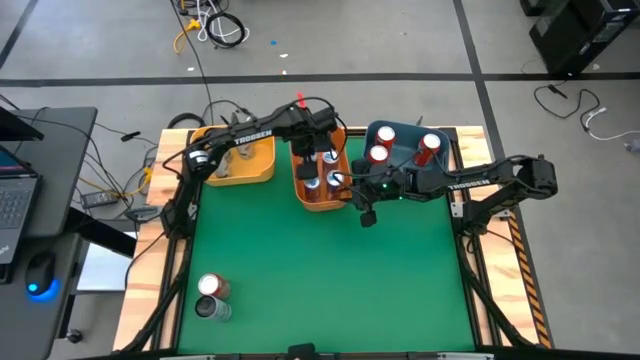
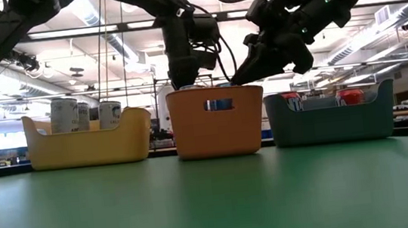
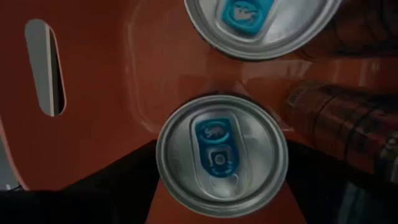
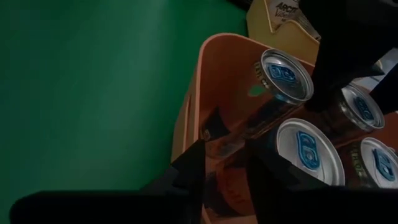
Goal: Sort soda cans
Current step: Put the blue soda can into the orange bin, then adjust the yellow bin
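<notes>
My left gripper (image 1: 322, 150) reaches down into the orange bin (image 2: 217, 131) and is open around a dark soda can with a silver top and blue tab (image 3: 221, 155). Other dark cans (image 4: 305, 149) stand in the same bin. My right gripper (image 4: 227, 171) is open and hovers over the orange bin's right near corner (image 1: 345, 195), touching nothing. Red cans (image 1: 378, 154) stand in the blue bin (image 2: 330, 120). White cans (image 2: 63, 115) stand in the yellow bin (image 2: 89, 145). Two cans (image 1: 212, 297) lie loose near the table's left near corner. My left gripper comes from above, pointing down, with one finger (image 3: 93, 196) on each side of the can's wall just below its top rim (image 3: 168, 180). The can stands upright inside the orange bin. The can itself hides whether its bottom rests on the bin floor.
The three bins stand in a row along the table's far edge, yellow at the left, orange in the middle, blue at the right. The green mat (image 1: 330, 270) in front of them is open room apart from the two loose cans. Cables and a laptop lie beyond the table's left edge.
</notes>
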Controlling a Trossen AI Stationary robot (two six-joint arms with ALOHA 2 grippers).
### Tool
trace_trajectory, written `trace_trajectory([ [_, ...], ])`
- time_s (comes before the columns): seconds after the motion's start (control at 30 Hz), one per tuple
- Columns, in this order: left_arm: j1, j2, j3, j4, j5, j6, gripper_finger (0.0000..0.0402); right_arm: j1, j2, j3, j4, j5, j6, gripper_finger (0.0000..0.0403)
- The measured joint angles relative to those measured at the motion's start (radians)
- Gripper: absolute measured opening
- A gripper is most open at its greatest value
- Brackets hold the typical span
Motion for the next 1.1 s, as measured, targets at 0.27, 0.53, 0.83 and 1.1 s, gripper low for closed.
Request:
trace_trajectory([
  [0.27, -0.029, 0.0, 0.0, -0.009, -0.073, -0.001, 0.0358, 0.0, 0.0, 0.0, 0.0, 0.0, 0.002, 0.0101],
  [0.53, -0.044, -0.016, 0.069, -0.129, -0.103, -0.006, 0.0359, 0.0, 0.0, -0.001, 0.016, 0.008, 0.001, 0.0111],
  [0.83, -0.042, -0.165, 0.066, -0.164, -0.097, -0.107, 0.0346, 0.0, -0.001, -0.001, 0.022, 0.026, 0.02, 0.0127],
  [1.1, -0.042, -0.367, -0.128, -0.144, -0.063, -0.215, 0.0311, 0.0, -0.002, -0.001, 0.016, 0.026, 0.045, 0.0131],
])
